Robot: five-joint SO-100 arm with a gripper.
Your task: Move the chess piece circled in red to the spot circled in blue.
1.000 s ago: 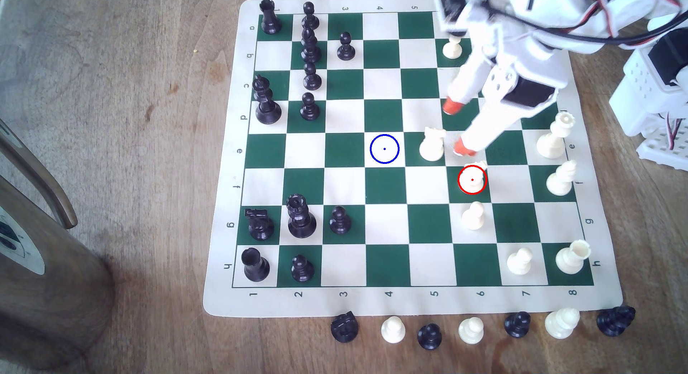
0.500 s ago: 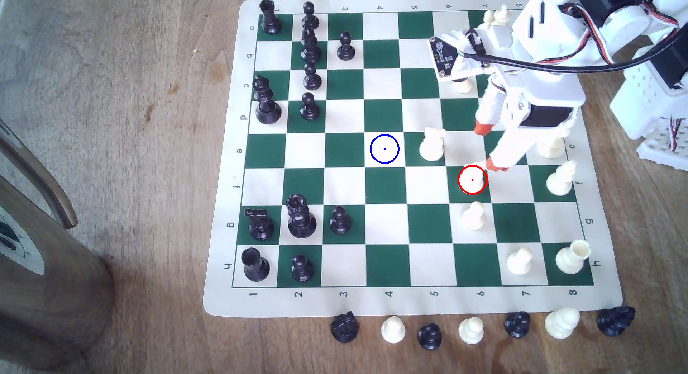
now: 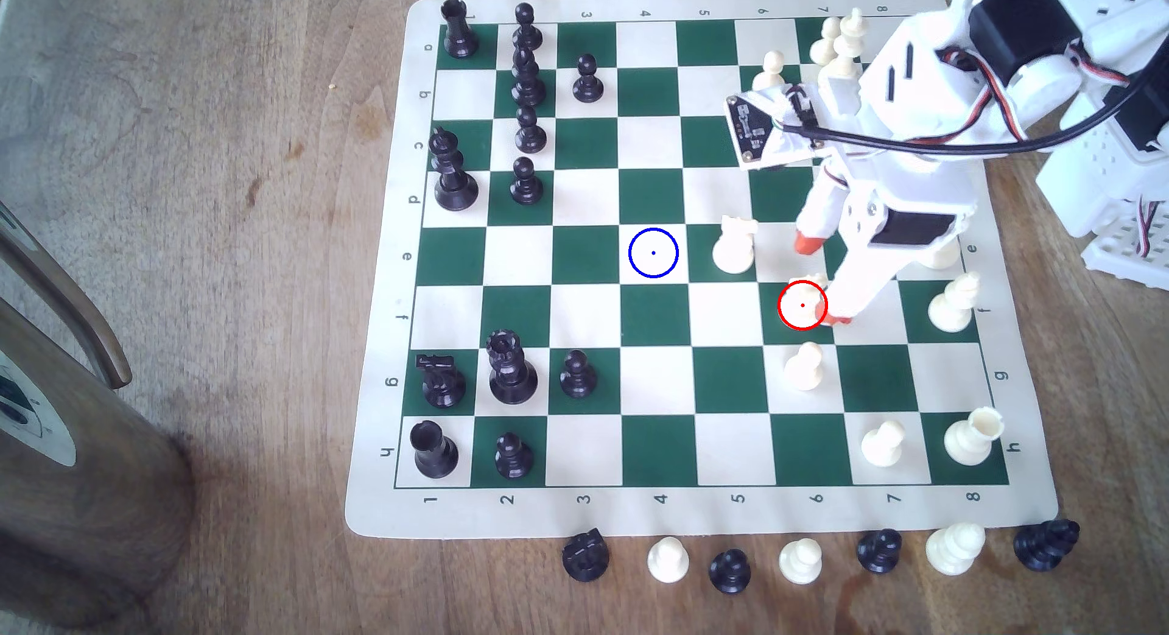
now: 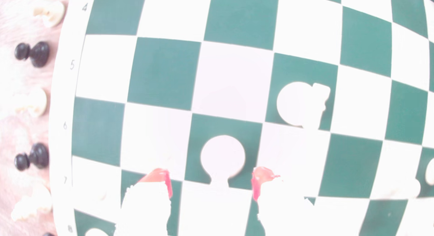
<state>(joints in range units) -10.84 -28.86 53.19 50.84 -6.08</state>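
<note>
Cream-white plastic sits between my orange-tipped fingers (image 4: 159, 179): my claw (image 3: 822, 281) (image 4: 211, 182) hangs spread wide over the green-and-white board (image 3: 658, 521), and the red-ringed knight (image 3: 802, 306) (image 4: 222, 156) stands on its green square in the gap, just ahead of my tips in the wrist view. From the exterior view, one tip lies close beside the knight's base and the other stands apart beyond it; whether either touches the piece I cannot tell. A second cream knight (image 3: 734, 246) (image 4: 303, 104) stands one square diagonally off. Past it lies the blue-ringed white square (image 3: 653, 252), well apart from my claw. A cream pawn (image 3: 803, 366) stands next to the red-ringed knight.
</note>
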